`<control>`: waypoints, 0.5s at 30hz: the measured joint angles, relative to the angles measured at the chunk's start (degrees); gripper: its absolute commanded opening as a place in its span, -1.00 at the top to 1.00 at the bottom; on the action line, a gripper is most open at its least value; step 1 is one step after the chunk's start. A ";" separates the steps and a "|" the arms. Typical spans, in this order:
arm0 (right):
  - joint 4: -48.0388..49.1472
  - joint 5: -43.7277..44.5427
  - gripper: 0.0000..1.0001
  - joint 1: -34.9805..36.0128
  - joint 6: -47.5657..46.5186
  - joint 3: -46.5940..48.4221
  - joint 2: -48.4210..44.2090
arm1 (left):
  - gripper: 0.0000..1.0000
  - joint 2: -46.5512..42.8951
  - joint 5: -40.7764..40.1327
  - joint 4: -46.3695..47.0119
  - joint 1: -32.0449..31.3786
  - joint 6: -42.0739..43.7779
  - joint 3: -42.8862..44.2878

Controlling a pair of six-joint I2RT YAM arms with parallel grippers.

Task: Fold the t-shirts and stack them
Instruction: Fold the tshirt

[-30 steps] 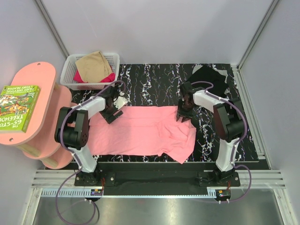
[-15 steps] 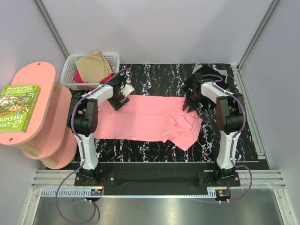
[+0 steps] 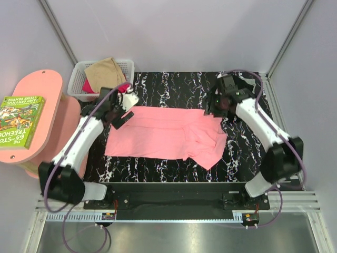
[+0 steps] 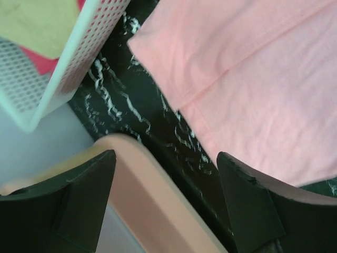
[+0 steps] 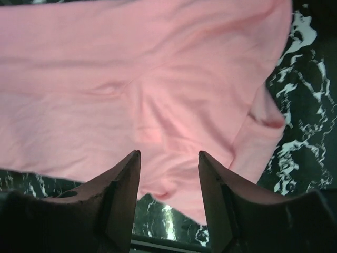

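- Top view: pink t-shirt lies spread flat on the black marbled table, long side running left to right, roughly centred between the two arms.
- Its right part is rumpled, with a flap hanging toward the near-right corner; left part is smooth.
- Left hand sits at the shirt's far-left corner, just beside the cloth edge; grip not readable from this view.
- Right hand sits at the shirt's far-right corner, over the cloth edge; grip not readable here either.
- White mesh basket stands at the far-left table corner, holding a tan t-shirt on top of a magenta t-shirt.
- Pink shelf unit stands left of the table, a green book on its top.
- Left wrist view: left hand is released, fingers wide apart, nothing between them.
- Below it: corner of the pink t-shirt with a hem seam, bare table and the curved rim of the pink shelf unit.
- Basket at upper left, tan t-shirt and magenta t-shirt visible through and over its wall.
- Hand is off the cloth, not touching it.
- Right wrist view: right hand is released, fingers apart with an empty gap.
- Pink t-shirt fills most of the view beneath the hand, wrinkled in the middle, a sleeve folded at the right.
- Table shows at right and along the bottom edge.
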 measured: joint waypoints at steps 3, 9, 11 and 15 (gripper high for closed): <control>0.70 0.81 -0.04 7.65 1.75 -6.86 -11.26 | -0.65 -8.83 0.07 -0.11 0.02 1.95 -7.96; 2.93 -0.50 0.03 12.57 10.93 -32.74 -22.36 | -0.64 -9.68 0.09 -1.92 0.55 4.72 -23.76; 2.34 -1.14 0.02 12.52 14.01 -39.58 -23.54 | -0.64 -8.63 0.13 -2.49 0.87 4.76 -25.07; 1.53 -2.34 0.01 12.55 18.34 -44.94 -28.24 | -0.63 -6.95 0.26 -0.94 2.14 4.74 -25.20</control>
